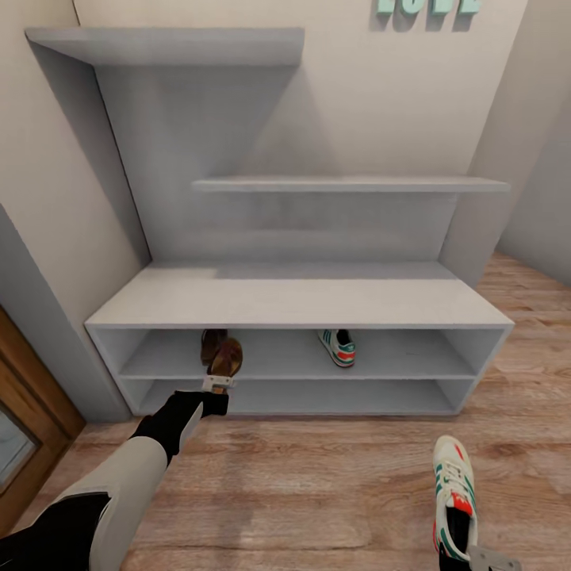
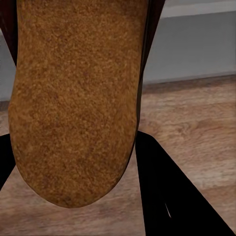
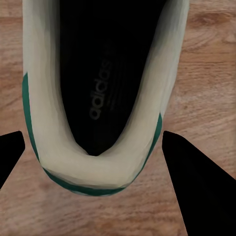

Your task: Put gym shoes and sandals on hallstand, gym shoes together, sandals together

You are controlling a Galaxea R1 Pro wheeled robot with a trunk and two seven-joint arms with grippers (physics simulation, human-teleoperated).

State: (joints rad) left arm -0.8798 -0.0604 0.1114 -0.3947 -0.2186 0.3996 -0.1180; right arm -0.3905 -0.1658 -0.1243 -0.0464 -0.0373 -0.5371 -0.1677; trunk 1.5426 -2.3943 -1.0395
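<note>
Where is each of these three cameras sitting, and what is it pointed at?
Head view: on the robot's head, looking forward and down at the hallstand; left arm and left gripper show.
Left wrist view: near the left gripper, looking along its dark fingers at a sandal.
Right wrist view: near the right gripper, looking at a gym shoe over the floor.
Shared: the head view also shows that sandal and gym shoe.
</note>
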